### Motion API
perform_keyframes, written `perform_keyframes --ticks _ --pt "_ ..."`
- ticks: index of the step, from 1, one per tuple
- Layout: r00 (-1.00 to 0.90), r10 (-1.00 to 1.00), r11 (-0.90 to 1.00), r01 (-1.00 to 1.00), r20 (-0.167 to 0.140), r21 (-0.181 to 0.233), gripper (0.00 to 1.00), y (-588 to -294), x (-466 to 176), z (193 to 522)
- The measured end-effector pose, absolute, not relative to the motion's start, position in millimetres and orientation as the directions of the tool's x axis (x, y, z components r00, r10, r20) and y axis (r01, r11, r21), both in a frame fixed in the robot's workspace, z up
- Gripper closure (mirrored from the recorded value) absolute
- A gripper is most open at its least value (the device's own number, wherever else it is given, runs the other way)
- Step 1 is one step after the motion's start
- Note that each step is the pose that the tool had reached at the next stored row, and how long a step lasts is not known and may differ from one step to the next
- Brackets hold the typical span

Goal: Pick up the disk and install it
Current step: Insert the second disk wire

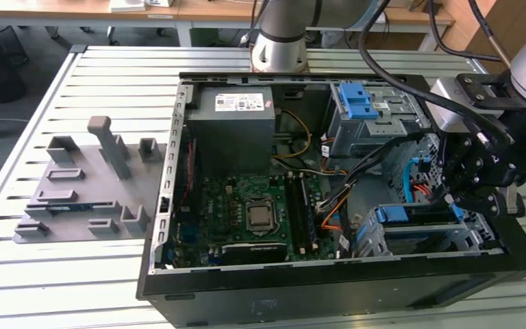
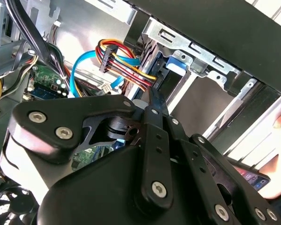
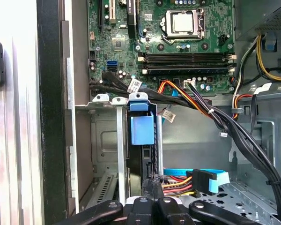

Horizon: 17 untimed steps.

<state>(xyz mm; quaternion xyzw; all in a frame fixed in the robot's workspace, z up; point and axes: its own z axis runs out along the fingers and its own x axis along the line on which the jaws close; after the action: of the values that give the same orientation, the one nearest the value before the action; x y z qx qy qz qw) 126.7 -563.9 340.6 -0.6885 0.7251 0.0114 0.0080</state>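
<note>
Black linkage gripper [image 2: 152,101], fingers pinched together by the rear edge of the blue-framed silver disk [image 3: 141,129] standing upright in the steel drive cage [image 3: 103,140] at the open case's near right, grips nothing; the disk is rigid, weighty and shock-sensitive, best held by its plastic carrier.

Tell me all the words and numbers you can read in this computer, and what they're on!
No text can be read for sure.
White sticker on the grey power supply box: print too small.
White tags on the black cables: too small.
Small sticker on the case's outer wall: blurred.
Markings on the motherboard: too small.
</note>
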Motion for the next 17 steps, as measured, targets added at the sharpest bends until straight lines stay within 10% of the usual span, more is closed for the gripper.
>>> perform_keyframes --ticks 17 --pt "-0.052 -0.998 0.052 -0.999 -0.027 0.006 0.89 -564 116 341"
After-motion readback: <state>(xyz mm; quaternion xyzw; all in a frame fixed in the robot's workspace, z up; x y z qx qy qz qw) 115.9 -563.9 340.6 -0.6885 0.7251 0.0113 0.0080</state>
